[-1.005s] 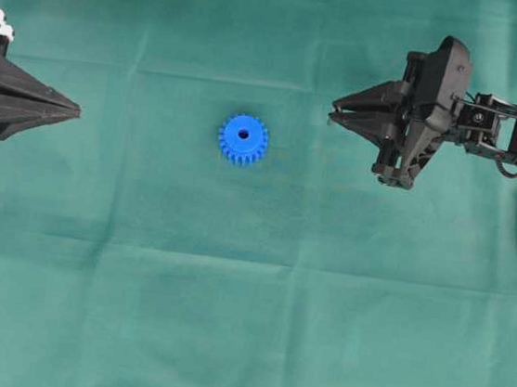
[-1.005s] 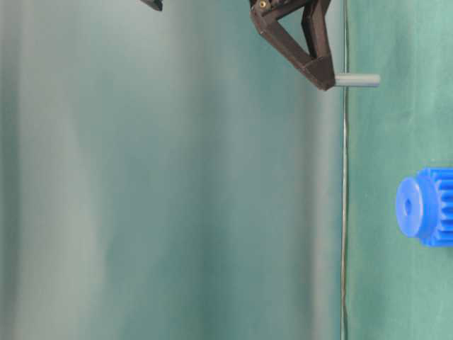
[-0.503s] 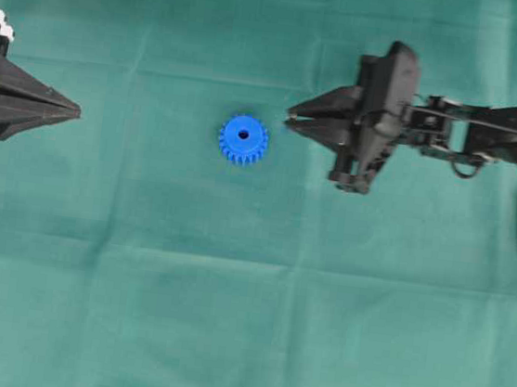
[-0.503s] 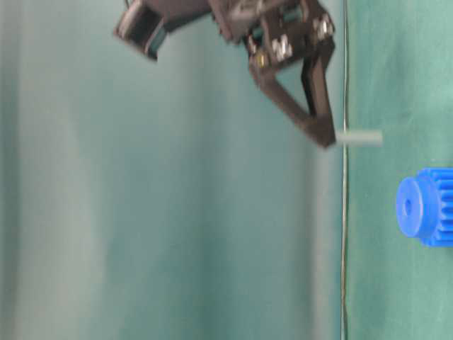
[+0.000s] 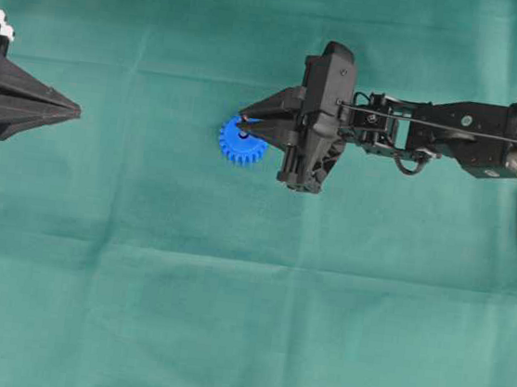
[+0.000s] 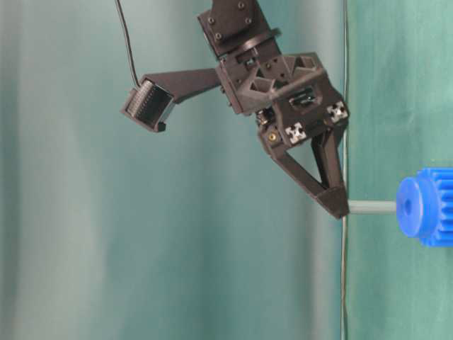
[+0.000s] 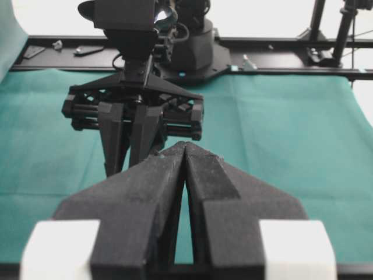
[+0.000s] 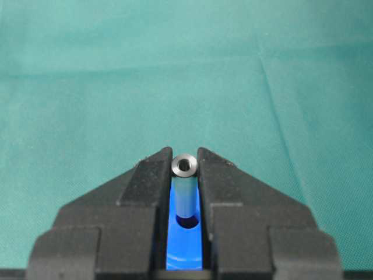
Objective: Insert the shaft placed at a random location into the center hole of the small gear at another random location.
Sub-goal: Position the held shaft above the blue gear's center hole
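At the far left of the overhead view the left gripper (image 5: 73, 113) rests at the edge of the green surface (image 5: 228, 293), its jaws pressed together with nothing between them and well apart from the work; its own camera shows the same tight seam between the two black fingers.

Moving toward the middle, the small gear (image 5: 239, 145) lies flat on the cloth, blue and toothed. The tip of the right gripper (image 5: 245, 120) reaches over it from the right, so the center hole is only partly hidden from above. The right wrist camera shows the center hole (image 8: 187, 221) as a dark spot on the blue face, with the lower end of the shaft right at it.

That right gripper is narrowed onto the shaft (image 6: 373, 207), pinching its upper end between the two fingertips. In the table-level view the grey pin runs from the fingertips straight to the gear's face and meets it at the hole.

As a judgement: picking up and carrying are done, and the pin is lined up with its tip at the mouth of the hole, perhaps just entering; how deep it sits cannot be told. Pushing it home and letting go are left.

Count: one gear, one shaft, one hole, two grippers.
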You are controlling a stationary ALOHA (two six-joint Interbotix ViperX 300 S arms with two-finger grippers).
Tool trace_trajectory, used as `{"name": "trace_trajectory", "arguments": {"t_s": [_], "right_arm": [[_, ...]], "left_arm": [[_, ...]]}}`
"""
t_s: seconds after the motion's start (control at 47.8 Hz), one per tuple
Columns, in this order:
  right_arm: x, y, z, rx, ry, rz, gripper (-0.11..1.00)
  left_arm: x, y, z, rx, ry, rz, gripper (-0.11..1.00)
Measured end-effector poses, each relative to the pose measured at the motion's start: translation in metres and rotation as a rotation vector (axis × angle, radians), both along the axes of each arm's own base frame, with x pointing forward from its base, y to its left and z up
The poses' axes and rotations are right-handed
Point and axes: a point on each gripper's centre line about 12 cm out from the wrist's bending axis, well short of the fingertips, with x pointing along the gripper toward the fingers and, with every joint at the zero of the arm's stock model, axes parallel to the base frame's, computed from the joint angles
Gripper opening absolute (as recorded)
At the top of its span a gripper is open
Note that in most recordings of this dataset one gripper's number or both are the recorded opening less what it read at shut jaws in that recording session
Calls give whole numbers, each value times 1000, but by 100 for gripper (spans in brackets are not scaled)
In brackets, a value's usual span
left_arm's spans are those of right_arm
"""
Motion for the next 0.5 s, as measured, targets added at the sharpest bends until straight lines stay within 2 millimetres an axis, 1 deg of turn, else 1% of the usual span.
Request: {"name": "trace_trajectory", "arguments": {"t_s": [0.188,0.377,0.503], "right_arm": [[0,0,-1,-1,2,1,13],[1,0,-10,0,23,2,13],[2,0,-11,0,25,2,13]], "left_arm": [[0,0,0,0,0,0,0],[0,0,0,-1,0,0,0],[0,0,0,0,0,0,0]]}}
